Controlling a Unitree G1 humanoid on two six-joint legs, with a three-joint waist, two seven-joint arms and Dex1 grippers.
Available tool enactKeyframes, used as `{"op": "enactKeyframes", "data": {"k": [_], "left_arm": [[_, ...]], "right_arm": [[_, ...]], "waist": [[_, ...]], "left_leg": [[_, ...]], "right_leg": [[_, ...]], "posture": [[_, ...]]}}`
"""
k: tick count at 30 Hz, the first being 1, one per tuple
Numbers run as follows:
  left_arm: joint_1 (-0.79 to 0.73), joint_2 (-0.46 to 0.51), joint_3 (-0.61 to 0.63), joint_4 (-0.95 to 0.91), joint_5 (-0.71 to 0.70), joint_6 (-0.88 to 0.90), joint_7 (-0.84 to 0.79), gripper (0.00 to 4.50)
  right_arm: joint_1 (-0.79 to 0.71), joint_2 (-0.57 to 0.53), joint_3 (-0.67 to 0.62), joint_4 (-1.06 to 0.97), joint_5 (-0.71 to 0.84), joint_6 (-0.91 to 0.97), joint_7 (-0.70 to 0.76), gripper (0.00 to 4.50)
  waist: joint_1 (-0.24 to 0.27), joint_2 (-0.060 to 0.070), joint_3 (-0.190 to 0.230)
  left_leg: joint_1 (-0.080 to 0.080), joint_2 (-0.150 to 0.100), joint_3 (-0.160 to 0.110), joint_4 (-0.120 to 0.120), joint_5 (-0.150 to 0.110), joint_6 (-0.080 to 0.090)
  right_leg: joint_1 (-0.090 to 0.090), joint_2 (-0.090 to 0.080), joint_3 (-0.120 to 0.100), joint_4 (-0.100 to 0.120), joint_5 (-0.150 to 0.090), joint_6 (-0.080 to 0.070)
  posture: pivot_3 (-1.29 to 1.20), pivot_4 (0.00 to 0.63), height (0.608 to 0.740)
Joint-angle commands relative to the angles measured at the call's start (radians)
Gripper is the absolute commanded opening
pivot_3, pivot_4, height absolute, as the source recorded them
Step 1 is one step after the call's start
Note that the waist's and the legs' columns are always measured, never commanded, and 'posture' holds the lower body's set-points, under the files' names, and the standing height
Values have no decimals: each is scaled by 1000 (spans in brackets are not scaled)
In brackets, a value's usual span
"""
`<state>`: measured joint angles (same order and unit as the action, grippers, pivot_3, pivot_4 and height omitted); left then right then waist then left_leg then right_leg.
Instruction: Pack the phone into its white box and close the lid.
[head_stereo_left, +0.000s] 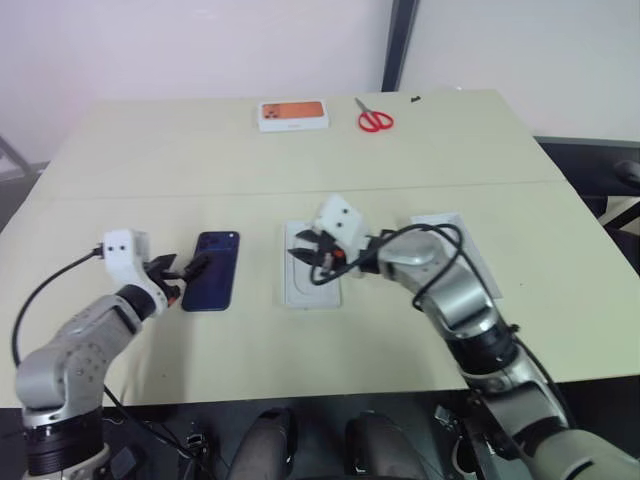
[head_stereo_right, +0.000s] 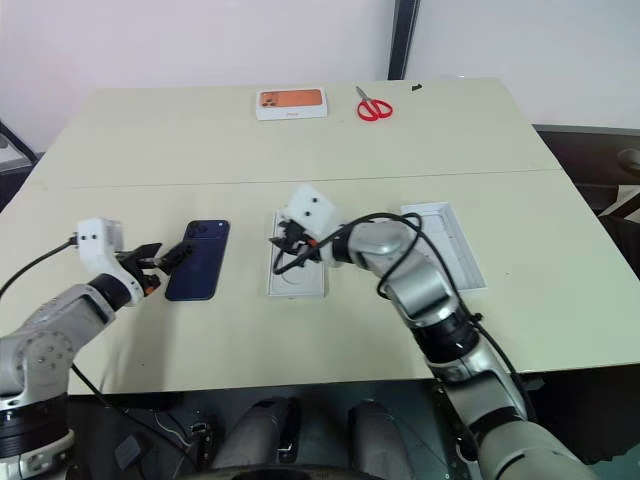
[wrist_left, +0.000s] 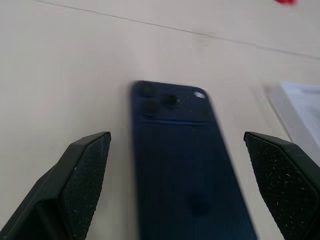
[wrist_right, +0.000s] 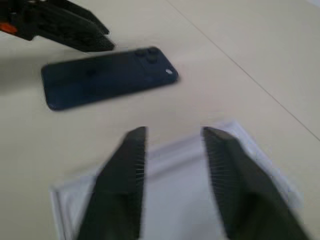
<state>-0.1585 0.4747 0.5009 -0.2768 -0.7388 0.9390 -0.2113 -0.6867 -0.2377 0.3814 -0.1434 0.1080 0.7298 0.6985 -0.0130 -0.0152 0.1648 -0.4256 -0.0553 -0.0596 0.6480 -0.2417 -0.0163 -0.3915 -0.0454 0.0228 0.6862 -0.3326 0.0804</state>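
The left gripper (head_stereo_left: 176, 271) stood spread wide, empty, just short of the phone (head_stereo_left: 212, 270), which lay camera-side up on the table (head_stereo_left: 300, 180) at nine o'clock of the white box (head_stereo_left: 312, 290). The right gripper (head_stereo_left: 308, 252) hovered over that box, fingers slightly parted, holding nothing. At three o'clock lay the lid (head_stereo_right: 445, 240). Far off at twelve sat a small orange-pictured box (head_stereo_left: 293, 115) and red scissors (head_stereo_left: 375, 120).

Silver-grey jointed arms, white wrist camera blocks, black looping cables, black textured pincer fingers (wrist_left: 85, 175), orange accents
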Motion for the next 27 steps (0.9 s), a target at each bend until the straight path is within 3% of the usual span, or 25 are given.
{"op": "enactKeyframes", "data": {"k": [1,8,14,27], "left_arm": [[-34,20,70,14,-49,81,55,4500],[-85,53,95,79,-113,294,99,4500],[-106,52,18,80,-113,418,81,4500],[-130,-132,-21,-47,-158,551,86,4500]], "right_arm": [[-40,43,63,66,-43,-36,-23,16],[-104,125,190,234,-176,-118,-82,16],[-133,157,237,306,-242,-145,-80,16],[-135,159,282,333,-332,-161,-40,16]], "waist": [[1,0,0],[-6,-1,0],[-5,-1,-1],[4,-1,-1]], "left_leg": [[0,0,0,0,0,-1],[0,0,0,0,1,-2],[0,0,0,0,3,-5],[1,-1,-1,0,3,-5]], "right_leg": [[0,0,0,0,0,0],[-2,0,0,1,0,0],[-4,0,0,1,0,0],[-2,-1,-1,1,0,0]], "posture": [[0,150,740],[0,150,740],[0,150,740],[0,150,740]]}}
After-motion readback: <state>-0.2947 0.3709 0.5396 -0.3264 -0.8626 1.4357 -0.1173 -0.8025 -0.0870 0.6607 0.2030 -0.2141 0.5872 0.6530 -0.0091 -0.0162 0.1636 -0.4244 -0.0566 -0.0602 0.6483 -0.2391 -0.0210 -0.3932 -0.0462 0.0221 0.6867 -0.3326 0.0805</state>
